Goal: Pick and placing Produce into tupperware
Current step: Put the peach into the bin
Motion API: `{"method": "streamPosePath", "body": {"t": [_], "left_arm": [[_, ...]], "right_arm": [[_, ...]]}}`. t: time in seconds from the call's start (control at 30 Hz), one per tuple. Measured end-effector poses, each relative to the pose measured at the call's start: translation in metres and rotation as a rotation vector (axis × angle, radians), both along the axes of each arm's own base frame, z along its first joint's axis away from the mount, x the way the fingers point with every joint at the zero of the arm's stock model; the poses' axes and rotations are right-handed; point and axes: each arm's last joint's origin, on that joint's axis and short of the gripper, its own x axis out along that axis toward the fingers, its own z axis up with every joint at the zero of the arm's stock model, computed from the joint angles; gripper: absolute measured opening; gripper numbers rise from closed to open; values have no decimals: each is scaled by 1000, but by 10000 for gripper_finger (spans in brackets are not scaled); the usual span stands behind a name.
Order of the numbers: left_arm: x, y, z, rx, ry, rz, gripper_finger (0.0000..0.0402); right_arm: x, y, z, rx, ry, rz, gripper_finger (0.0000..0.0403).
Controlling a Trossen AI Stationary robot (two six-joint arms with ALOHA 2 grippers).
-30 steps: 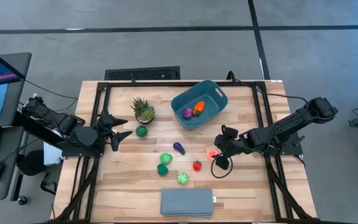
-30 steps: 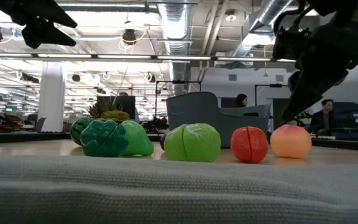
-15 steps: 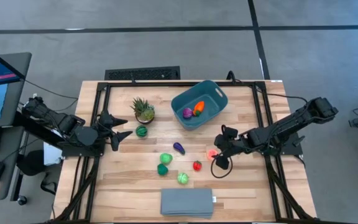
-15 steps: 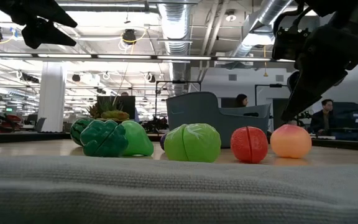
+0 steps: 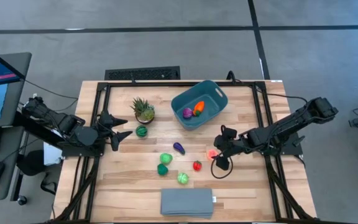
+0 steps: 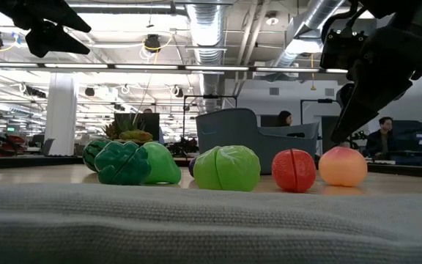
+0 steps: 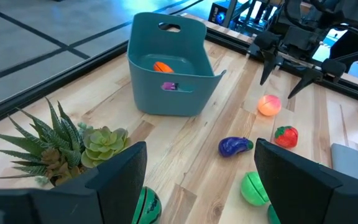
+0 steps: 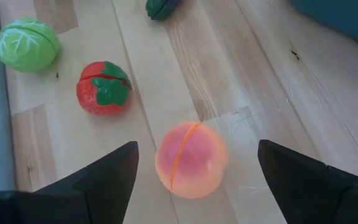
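Note:
The teal tupperware [image 5: 199, 103] stands at the table's far middle and holds a purple piece and an orange carrot [image 7: 162, 66]. On the table lie a dark green melon [image 5: 142, 131], a purple eggplant [image 5: 178, 148], three green pieces, a red strawberry [image 8: 103, 88] and a pink peach [image 8: 191, 159]. My right gripper [image 8: 196, 147] is open and low over the peach [image 5: 212, 154], with one finger on either side and a gap to each. My left gripper [image 5: 124, 127] hangs open above the table's left part, near the melon.
A spiky potted plant [image 5: 143, 109] stands left of the tupperware, close to my left gripper. A flat grey slab [image 5: 186, 202] lies at the near edge. Black frame rails run along the table's left and right sides. People sit in the room behind.

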Motion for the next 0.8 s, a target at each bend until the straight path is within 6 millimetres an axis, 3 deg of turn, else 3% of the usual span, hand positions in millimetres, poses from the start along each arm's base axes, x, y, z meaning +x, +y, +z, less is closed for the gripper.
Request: {"method": "streamPosePath", "body": {"t": [0.6, 0.8], "left_arm": [[0, 0, 0, 0, 0, 0, 286], [0, 0, 0, -2, 0, -1, 286]], "right_arm": [[2, -3, 0, 28, 4, -10, 357], [9, 0, -10, 27, 12, -10, 357]]}}
